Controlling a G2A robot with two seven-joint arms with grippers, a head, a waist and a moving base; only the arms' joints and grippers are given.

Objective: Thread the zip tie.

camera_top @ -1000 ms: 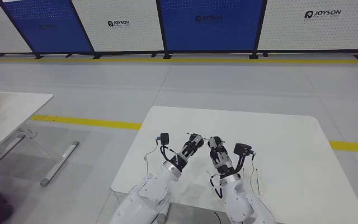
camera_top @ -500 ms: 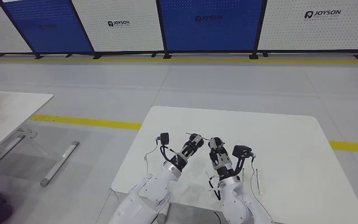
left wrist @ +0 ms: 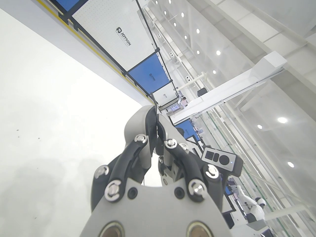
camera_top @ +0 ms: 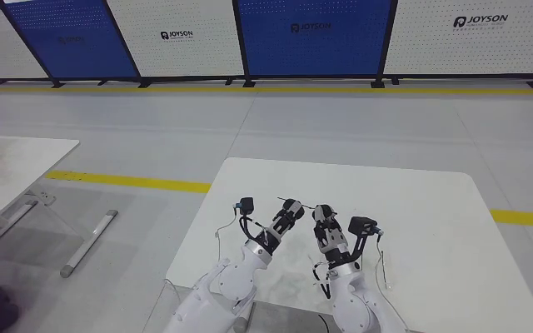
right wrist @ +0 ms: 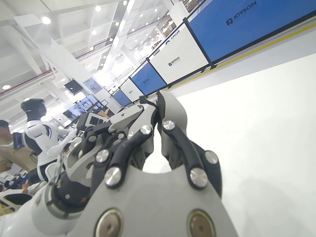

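In the right wrist view I get only the head and a short stub of the zip tie; the rest of the strap runs from the right gripper's pressed-together fingers toward and past the left gripper. From the top view it is a hair-thin dark line, too small to read. The left gripper's closed pads hold the zip tie too.

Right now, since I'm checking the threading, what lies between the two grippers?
In the right wrist view, the black zip tie juts from the shut right gripper toward the left gripper; nothing else lies there.
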